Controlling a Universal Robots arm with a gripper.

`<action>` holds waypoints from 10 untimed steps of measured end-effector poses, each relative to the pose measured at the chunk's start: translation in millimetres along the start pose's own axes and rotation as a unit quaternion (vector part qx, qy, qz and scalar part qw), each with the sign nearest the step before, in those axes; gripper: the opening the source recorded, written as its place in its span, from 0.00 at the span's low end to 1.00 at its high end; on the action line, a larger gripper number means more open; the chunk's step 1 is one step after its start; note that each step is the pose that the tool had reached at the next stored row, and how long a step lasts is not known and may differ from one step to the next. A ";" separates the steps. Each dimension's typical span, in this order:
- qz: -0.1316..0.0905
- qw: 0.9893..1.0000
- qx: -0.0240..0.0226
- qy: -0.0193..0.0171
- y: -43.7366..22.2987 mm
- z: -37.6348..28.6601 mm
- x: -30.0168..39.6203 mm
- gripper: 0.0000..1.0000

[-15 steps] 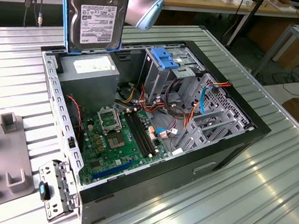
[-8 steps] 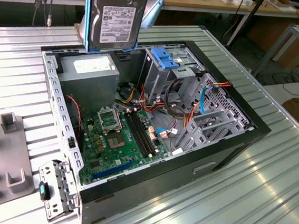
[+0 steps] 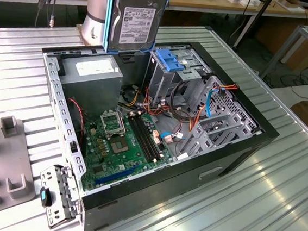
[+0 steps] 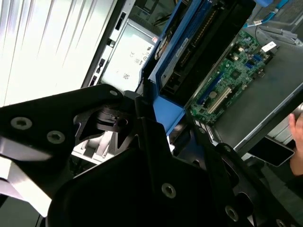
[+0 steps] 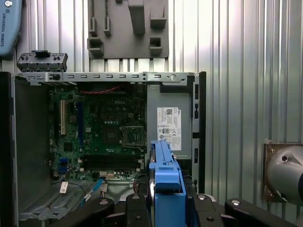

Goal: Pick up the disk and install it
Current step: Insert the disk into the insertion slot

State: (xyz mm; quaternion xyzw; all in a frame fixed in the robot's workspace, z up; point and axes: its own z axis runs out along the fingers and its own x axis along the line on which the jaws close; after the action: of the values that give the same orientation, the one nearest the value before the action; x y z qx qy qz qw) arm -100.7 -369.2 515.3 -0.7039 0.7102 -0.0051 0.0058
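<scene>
Pincer [image 5: 166, 212] is closed on the disk [image 3: 137, 20], gripping it by its blue carrier, with no gap showing.

Disk hangs clear above the case [image 3: 208, 172], over the PSU end, and touches nothing inside. It stands on edge with its long axis near vertical, pointing down into the case. The label face is toward the exterior camera, and it's edge-on in the first wrist view. One arm only, so there's no nearer-hand question.

Under the disk's lower end is the gap between PSU [image 3: 95, 71] and drive cage [image 3: 173, 87].

Key relation: the cage sits below the disk and toward the exterior view's right. It's near but apart. A pale blue bracket [image 3: 171, 60] lies on the cage top.

Further along the case floor is the board [image 3: 124, 145]. The case rests on the ribbed metal desk [image 3: 243, 211].

Judgement: disk is picked but not yet seated.
</scene>
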 end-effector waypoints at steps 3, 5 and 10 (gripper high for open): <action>0.000 1.000 0.000 0.000 -0.5 0.0 0.0 0.37; 0.000 1.000 0.000 0.000 -0.7 0.0 0.0 0.37; 0.000 1.000 0.000 0.001 -0.9 0.1 0.2 0.37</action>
State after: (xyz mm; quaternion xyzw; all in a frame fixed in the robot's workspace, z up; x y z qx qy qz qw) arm -99.8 -369.4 515.2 -0.7039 0.7103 -0.0060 0.0050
